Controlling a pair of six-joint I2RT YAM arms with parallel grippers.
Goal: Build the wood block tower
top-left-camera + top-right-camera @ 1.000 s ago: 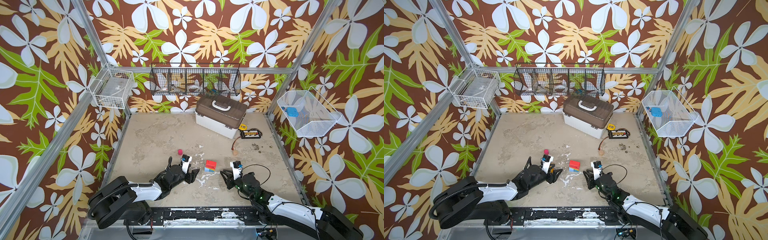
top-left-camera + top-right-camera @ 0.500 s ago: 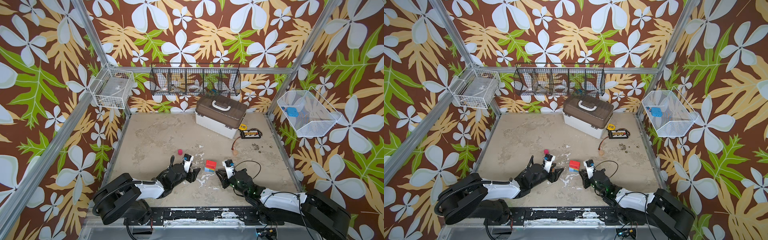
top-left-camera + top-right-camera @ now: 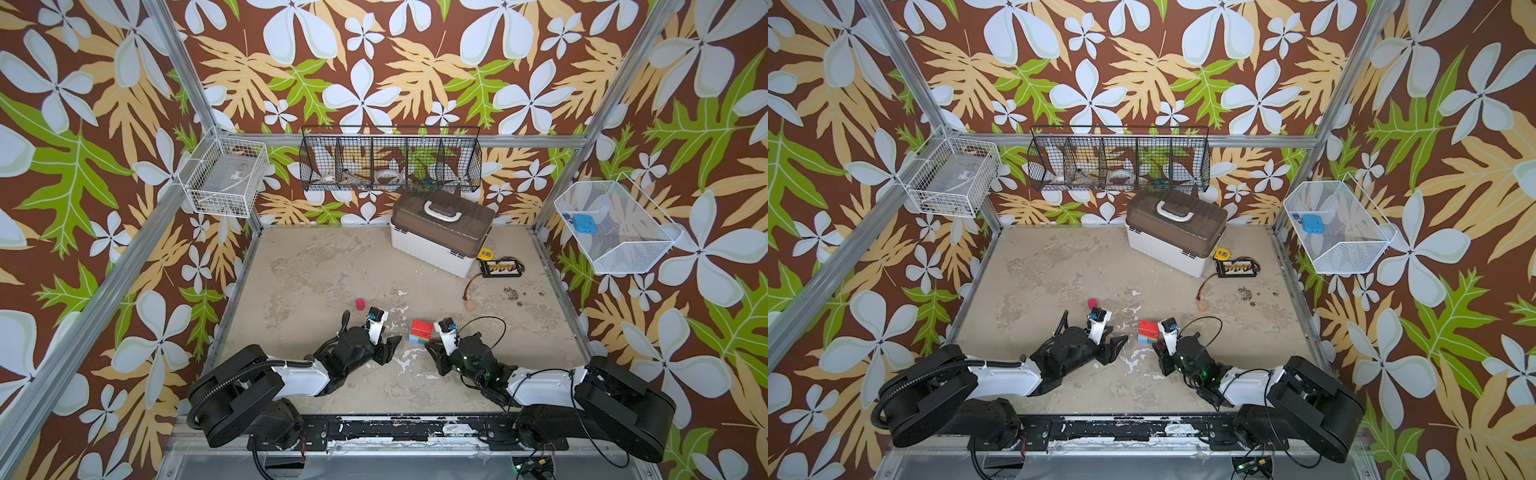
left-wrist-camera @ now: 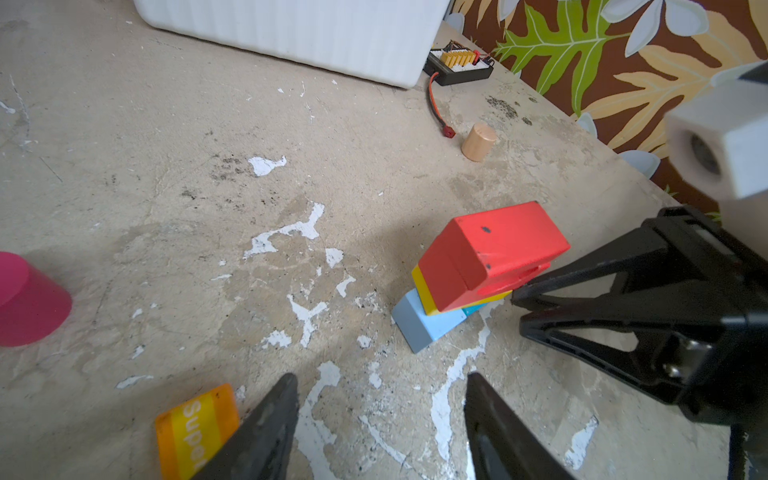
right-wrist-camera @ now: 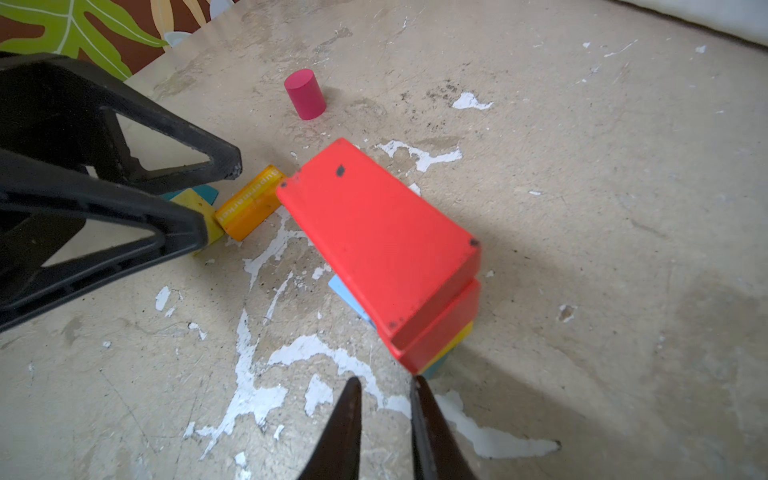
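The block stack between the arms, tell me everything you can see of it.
The block stack is five painted wooden pieces: a light blue block and a teal block side by side on the table, a yellow slab, then two red blocks, the top one scuffed. It stands upright, layers slightly skewed. The right gripper sits beside its base; contact is unclear.

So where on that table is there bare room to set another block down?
Widest bare table: between the white case, the pink cylinder and the left wall. Also between the wood cylinder and the right wall. Crowded: around the tower, hemmed by the left end effector and right end effector, orange block nearby.
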